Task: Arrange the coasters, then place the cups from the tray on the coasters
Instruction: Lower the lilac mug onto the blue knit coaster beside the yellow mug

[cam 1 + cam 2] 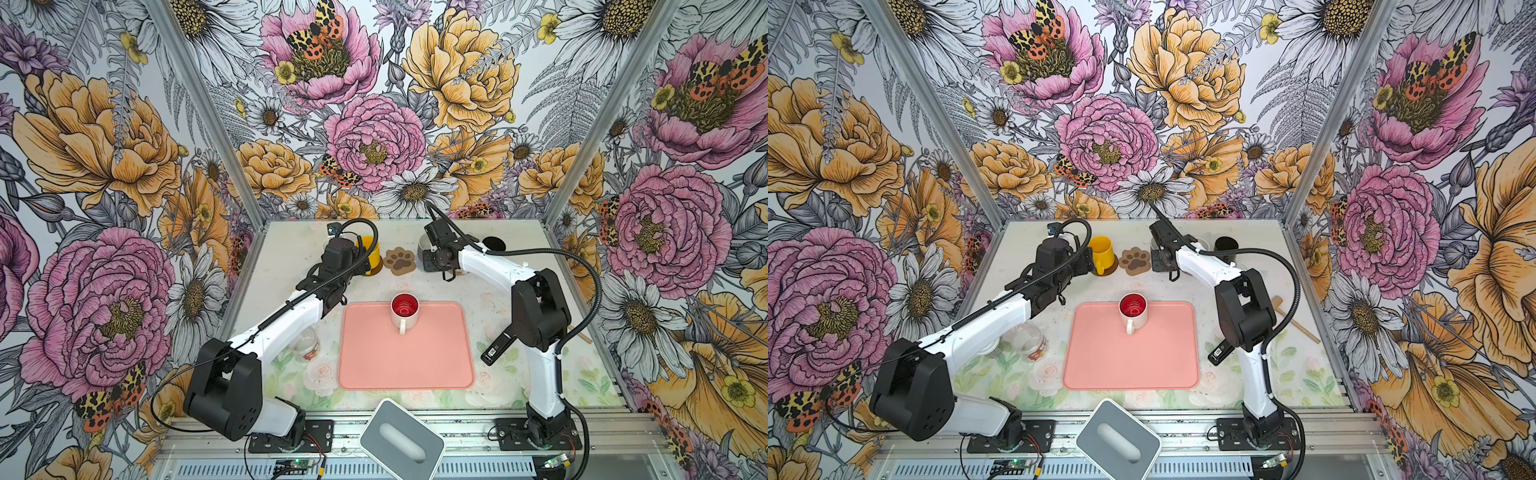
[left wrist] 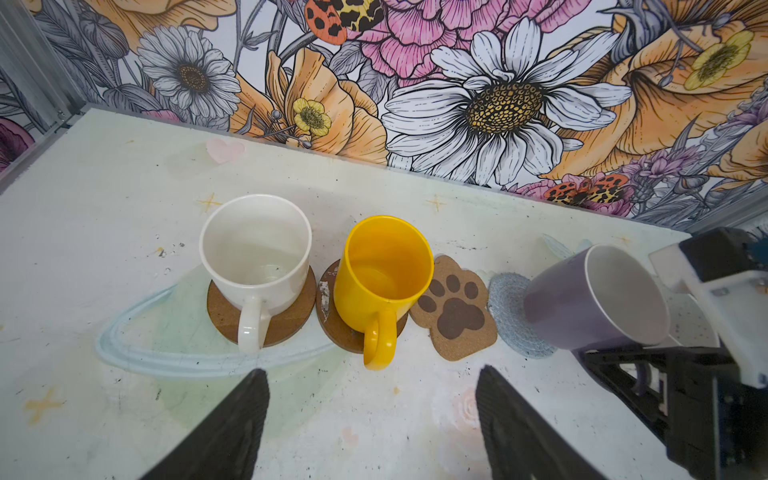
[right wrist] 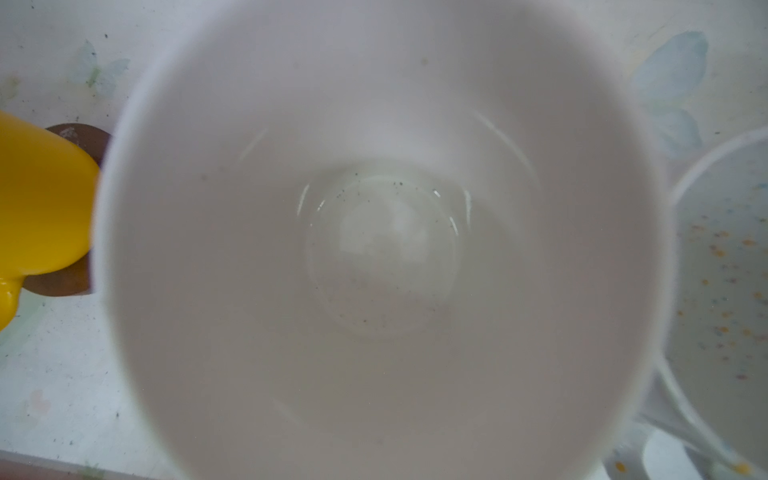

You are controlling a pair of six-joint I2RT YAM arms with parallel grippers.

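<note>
The lavender mug [image 2: 582,307] is seen tilted, with a glossy purple outside and a plain white inside. It is gripped at the handle by the right gripper [image 2: 648,372], whose jaws are drawn narrow around it. Its base is held at the grey-blue woven coaster [image 2: 509,307], but whether the two touch cannot be told. This coaster is laid at the back of the table, just beside the bare paw-print coaster [image 2: 453,309]. Further along the row, the yellow mug [image 2: 382,274] and the cream-white mug [image 2: 253,253] are each set upright on one of the brown discs [image 2: 224,309]. The left gripper [image 2: 374,419] is held wide apart, with nothing between its fingers. On the pink tray [image 1: 407,365], a single white mug with a red inside [image 1: 404,311] is seen upright.
</note>
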